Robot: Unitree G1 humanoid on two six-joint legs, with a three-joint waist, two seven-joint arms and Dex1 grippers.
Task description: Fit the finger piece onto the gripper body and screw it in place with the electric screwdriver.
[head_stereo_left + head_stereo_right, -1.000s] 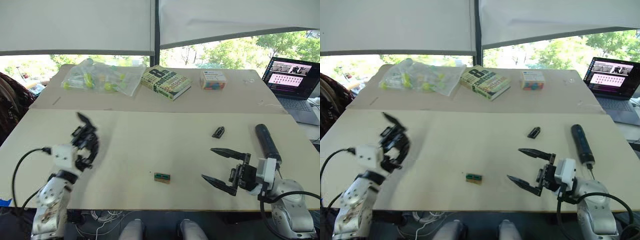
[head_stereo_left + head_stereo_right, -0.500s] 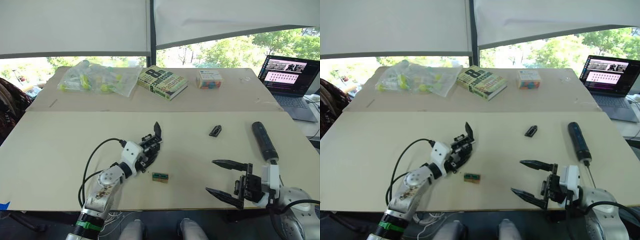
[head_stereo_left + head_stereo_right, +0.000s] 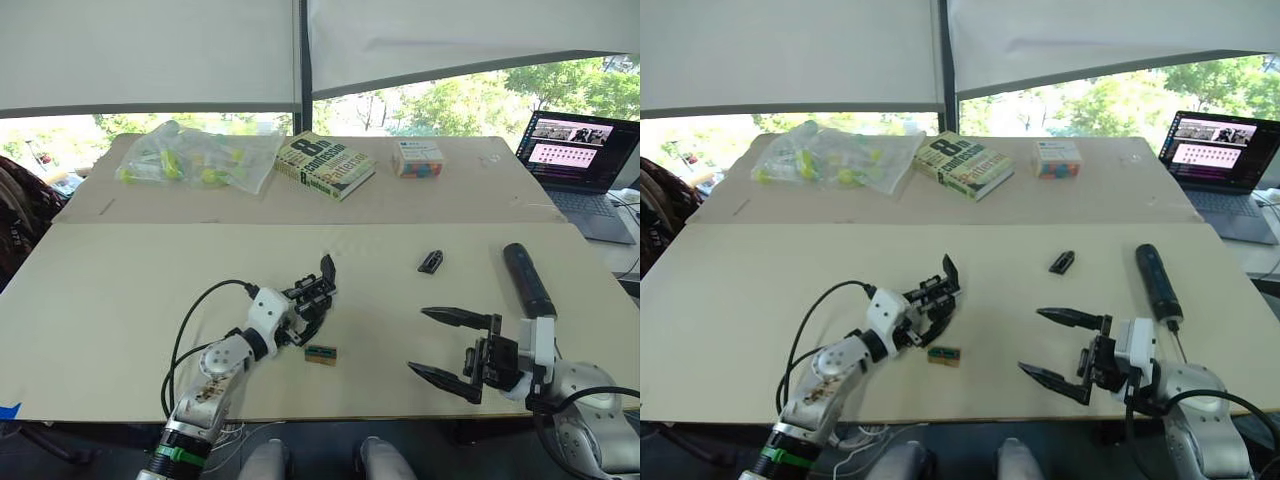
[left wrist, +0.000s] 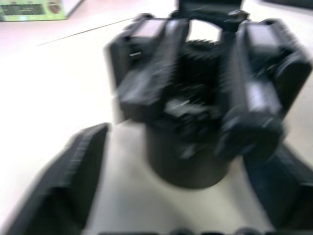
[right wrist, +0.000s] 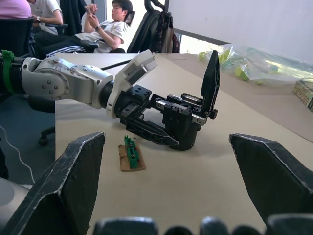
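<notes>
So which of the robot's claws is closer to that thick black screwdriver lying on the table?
The right. The right gripper hangs open just short of the electric screwdriver, which lies slightly beyond it. The left gripper is across the table, open around the gripper body.

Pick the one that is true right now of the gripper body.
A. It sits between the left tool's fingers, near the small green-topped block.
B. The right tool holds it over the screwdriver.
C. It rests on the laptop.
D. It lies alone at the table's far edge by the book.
A: the gripper body sits within the left tool, just beyond the green-topped block; the right tool is open and empty.
</notes>
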